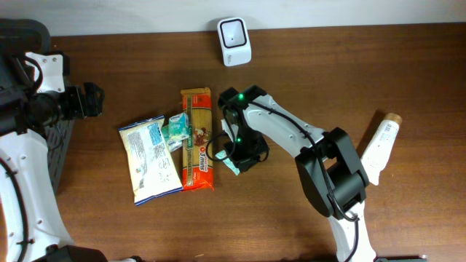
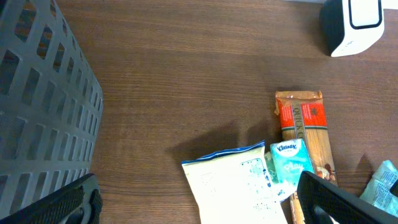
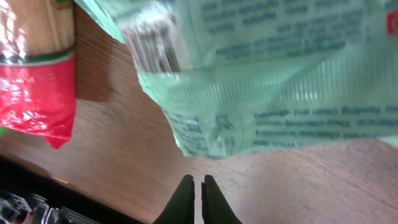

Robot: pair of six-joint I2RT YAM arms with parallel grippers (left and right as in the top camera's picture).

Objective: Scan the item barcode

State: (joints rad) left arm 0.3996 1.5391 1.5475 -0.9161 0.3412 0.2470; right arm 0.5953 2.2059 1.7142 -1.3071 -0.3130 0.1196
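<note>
In the right wrist view my right fingers (image 3: 185,196) are pressed together at the bottom centre of the frame, and I see nothing between them. The green packet (image 3: 267,93) lies just beyond their tips and fills the upper part of the frame. It doesn't look gripped, though I can't tell whether the tips touch its lower edge. Its long axis runs left to right across that view, crosswise to the fingers. The barcode (image 3: 152,43) sits blurred at the upper left, on the face turned to this camera.

Overhead, only a corner of the packet shows from under the right wrist, near the middle of the table (image 1: 145,233) and just right of the spaghetti pack (image 1: 196,138). The scanner (image 1: 234,41) stands at the top centre, well apart from the packet.

My left fingers (image 2: 336,199) are spread wide at the left edge of the overhead frame, far from the packet, so I judge this is the right arm's job. The fingers will have to part and close across the packet's short side before I carry it up the frame to the scanner.
</note>
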